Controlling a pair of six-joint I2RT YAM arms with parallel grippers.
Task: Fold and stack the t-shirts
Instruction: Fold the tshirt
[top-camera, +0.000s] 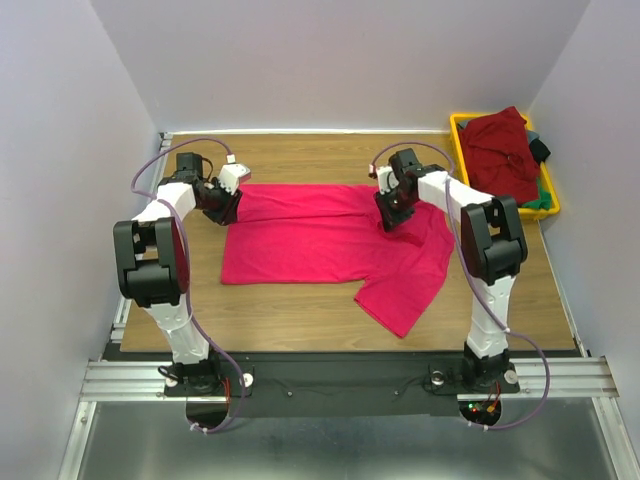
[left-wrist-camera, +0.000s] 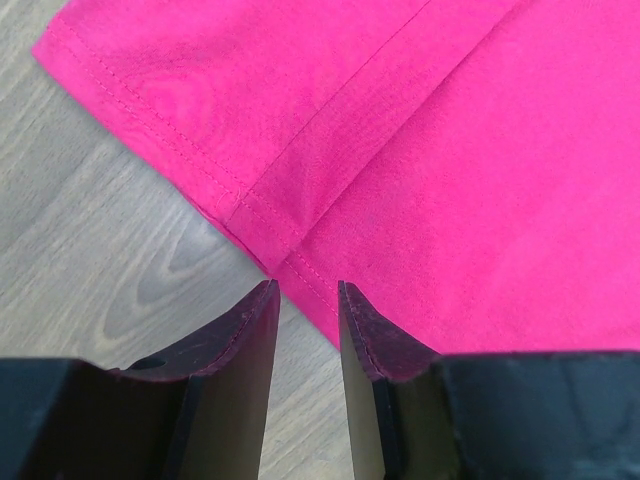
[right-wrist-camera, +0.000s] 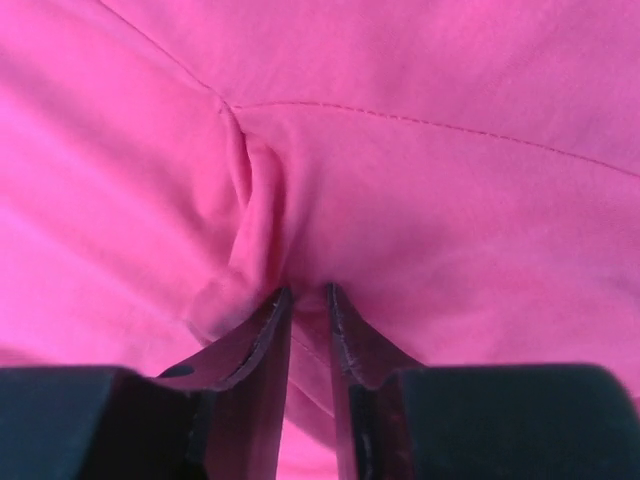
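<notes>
A crimson t-shirt (top-camera: 310, 245) lies spread on the wooden table, with one part hanging toward the front right. My left gripper (top-camera: 225, 205) is at its left edge. In the left wrist view the jaws (left-wrist-camera: 308, 290) stand a little apart with bare wood between them, and the shirt's stitched hem (left-wrist-camera: 270, 225) lies just at the tips. My right gripper (top-camera: 392, 213) is on the shirt's right part. In the right wrist view it (right-wrist-camera: 307, 292) is slightly open at a pinched ridge of crimson cloth (right-wrist-camera: 255, 215). A maroon t-shirt (top-camera: 500, 150) lies heaped in the bin.
A yellow plastic bin (top-camera: 458, 125) stands at the back right corner, holding the maroon shirt over green cloth (top-camera: 540, 200) and dark cloth (top-camera: 540, 150). White walls close in the table at the left, back and right.
</notes>
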